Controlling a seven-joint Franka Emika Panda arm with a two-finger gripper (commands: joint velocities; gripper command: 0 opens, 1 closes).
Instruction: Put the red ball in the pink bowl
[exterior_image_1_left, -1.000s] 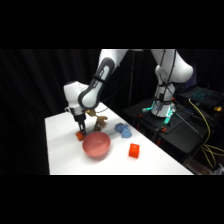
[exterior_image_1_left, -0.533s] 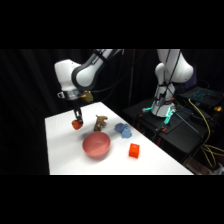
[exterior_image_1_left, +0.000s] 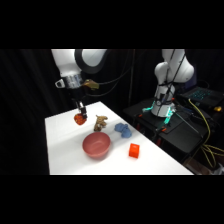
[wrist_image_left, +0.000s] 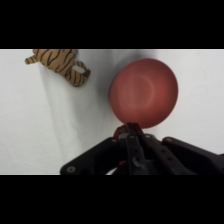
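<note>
Side view: claw (exterior_image_1_left: 80, 114) around red ball (exterior_image_1_left: 79, 119)

A white table (exterior_image_1_left: 65, 150) stands before black curtains (exterior_image_1_left: 30, 85); right, a dark stand (exterior_image_1_left: 175, 135) with yellow cables (exterior_image_1_left: 205, 120).

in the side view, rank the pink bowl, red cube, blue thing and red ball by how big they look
1. Wide round pink bowl, clearly the largest.
2. Lumpy blue object.
3. Boxy red-orange cube, only slightly smaller than the blue object, so these two are nearly tied.
4. Small round red ball, held in the gripper and partly hidden.
</note>
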